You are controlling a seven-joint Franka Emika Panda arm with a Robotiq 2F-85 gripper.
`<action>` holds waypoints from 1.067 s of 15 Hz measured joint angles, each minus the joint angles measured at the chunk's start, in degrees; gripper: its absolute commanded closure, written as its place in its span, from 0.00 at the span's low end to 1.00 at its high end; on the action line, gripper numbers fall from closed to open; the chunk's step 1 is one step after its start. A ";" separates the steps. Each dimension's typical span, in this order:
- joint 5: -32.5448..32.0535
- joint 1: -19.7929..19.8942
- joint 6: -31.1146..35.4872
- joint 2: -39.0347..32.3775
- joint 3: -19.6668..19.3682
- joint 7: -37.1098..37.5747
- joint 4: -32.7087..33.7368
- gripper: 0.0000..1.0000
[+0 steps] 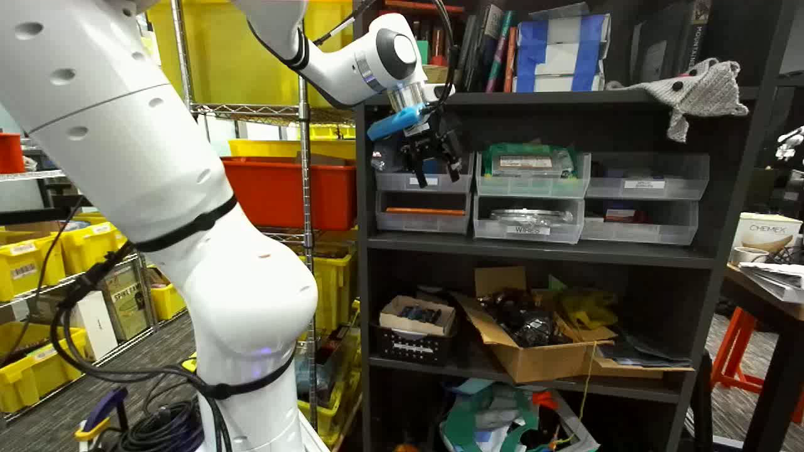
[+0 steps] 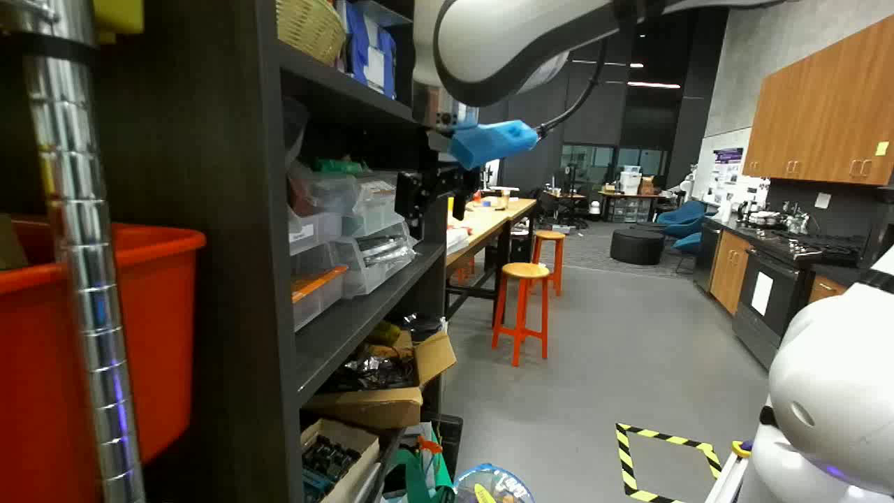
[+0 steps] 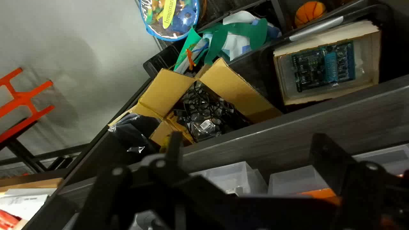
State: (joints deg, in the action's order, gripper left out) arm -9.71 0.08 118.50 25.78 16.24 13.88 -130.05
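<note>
Black, with its jaws spread wide and nothing between them, the gripper (image 1: 438, 176) hangs tilted in front of an upper clear plastic bin (image 1: 388, 182) on the dark shelf unit (image 1: 540, 251). This bin is the nearest thing to it; whether the gripper touches the rim, I cannot tell. In my judgement, the step in hand is only positioning, with no grip made. Any move closer would call for slow alignment of the jaws to the bin, because the rim and the shelf board above seem to leave little free room.

The clear bins are 6, in 2 rows of 3. The content of the nearest is mostly hidden behind the gripper. The bin directly below it (image 1: 440, 224) holds a flat orange piece (image 1: 424, 211). Next to this, the bin labelled WIRES (image 1: 493, 232) contains something shiny, perhaps bagged. Above that, the middle bin (image 1: 534, 188) carries a green packet (image 1: 502, 154) which rises over its rim. The remaining 2 bins (image 1: 603, 190) hold mixed things, too unclear to name.

On the level below, the wrist view shows a cardboard box (image 3: 164, 91) with raised flaps, filled with black cables (image 3: 199, 100) and plastic bags (image 3: 204, 126). Near it, a small carton (image 3: 326, 37) contains circuit boards (image 3: 306, 68).
</note>
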 measured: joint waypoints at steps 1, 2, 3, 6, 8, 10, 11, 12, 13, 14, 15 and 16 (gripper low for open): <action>0.00 0.00 0.00 0.01 0.00 0.00 0.02 0.00; 0.00 0.00 0.00 0.01 -0.01 0.00 0.03 0.00; 0.00 0.00 0.00 0.01 -0.01 0.00 0.03 0.00; 0.00 0.00 0.00 0.01 -0.01 0.00 0.03 0.00; 0.00 0.00 0.00 0.00 -0.01 0.00 0.03 0.00; 0.00 0.00 0.00 0.01 -0.01 0.00 0.03 0.00; 0.41 -0.22 -0.90 -0.07 -0.18 0.00 0.14 0.00; 2.00 -0.89 -3.28 -0.40 -0.72 -0.57 0.52 0.00; 3.98 -1.82 -5.85 -0.90 -1.52 -1.54 1.13 0.00; 6.19 -2.82 -8.15 -1.46 -2.52 -2.92 1.84 0.00; 8.44 -3.70 -10.15 -1.96 -3.63 -4.64 2.47 0.00; 10.67 -4.49 -12.28 -2.35 -4.80 -6.59 3.12 0.00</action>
State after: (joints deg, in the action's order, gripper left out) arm 0.96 -4.41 106.22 23.42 11.44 7.29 -126.93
